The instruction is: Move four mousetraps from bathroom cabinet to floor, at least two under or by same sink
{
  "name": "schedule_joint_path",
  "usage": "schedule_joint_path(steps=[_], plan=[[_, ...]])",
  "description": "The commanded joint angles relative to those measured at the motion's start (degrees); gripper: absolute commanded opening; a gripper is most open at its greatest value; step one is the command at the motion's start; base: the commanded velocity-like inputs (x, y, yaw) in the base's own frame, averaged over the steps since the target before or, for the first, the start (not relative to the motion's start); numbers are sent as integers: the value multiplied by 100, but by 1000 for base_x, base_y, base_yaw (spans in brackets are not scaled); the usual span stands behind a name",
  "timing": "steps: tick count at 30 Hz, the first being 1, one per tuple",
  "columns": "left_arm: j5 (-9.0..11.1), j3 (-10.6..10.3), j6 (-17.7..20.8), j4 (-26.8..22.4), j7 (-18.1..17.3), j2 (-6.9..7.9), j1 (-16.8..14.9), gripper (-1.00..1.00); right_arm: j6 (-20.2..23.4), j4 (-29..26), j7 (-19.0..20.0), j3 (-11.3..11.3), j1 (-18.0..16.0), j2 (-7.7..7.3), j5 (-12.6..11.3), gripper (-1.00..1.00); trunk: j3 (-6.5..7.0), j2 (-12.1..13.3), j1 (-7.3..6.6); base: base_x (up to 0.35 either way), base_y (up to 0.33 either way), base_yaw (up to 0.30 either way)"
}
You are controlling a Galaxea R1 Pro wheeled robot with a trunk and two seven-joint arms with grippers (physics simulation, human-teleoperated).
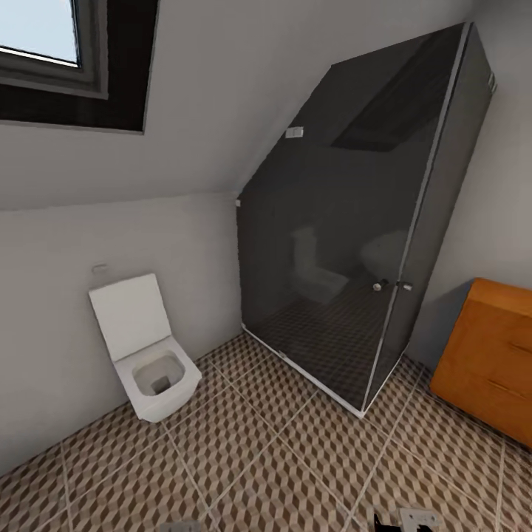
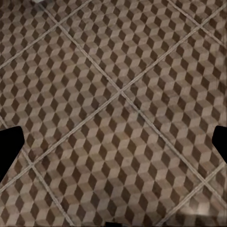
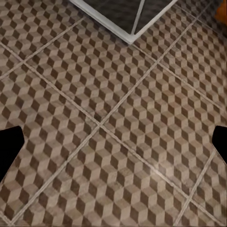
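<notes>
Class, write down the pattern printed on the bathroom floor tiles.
Brown, beige and white 3D cubes on the floor, with pale grout lines; clearest in the left wrist view.

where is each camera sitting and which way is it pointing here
Head view: on the robot's head, looking forward and down at a white square toilet, dark glass shower enclosure and orange-brown wooden cabinet.
Left wrist view: near the left gripper, facing down at the cube-patterned tile floor; dark fingertips at both edges.
Right wrist view: near the right gripper, facing the floor and the shower's white base corner.
Shared: all show the floor; head and right wrist share the shower.
</notes>
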Motion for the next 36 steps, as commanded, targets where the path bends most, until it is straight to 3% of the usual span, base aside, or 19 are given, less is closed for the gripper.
schedule_joint_path(steps=[1,21,36], plan=[[0,-20,-40,27,29,-1,-13,100,-31,27,-40,-26,-12,-3,61,100,-11,-14,6,192,-301,-260],[0,-20,-42,27,25,8,-13,100,-31,27,-40,-26,-12,-3,61,100,32,-14,6,231,-264,-260],[17,-20,-66,27,20,32,-13,100,-31,27,-40,-26,-12,-3,61,100,41,-14,6,37,-40,-260]])
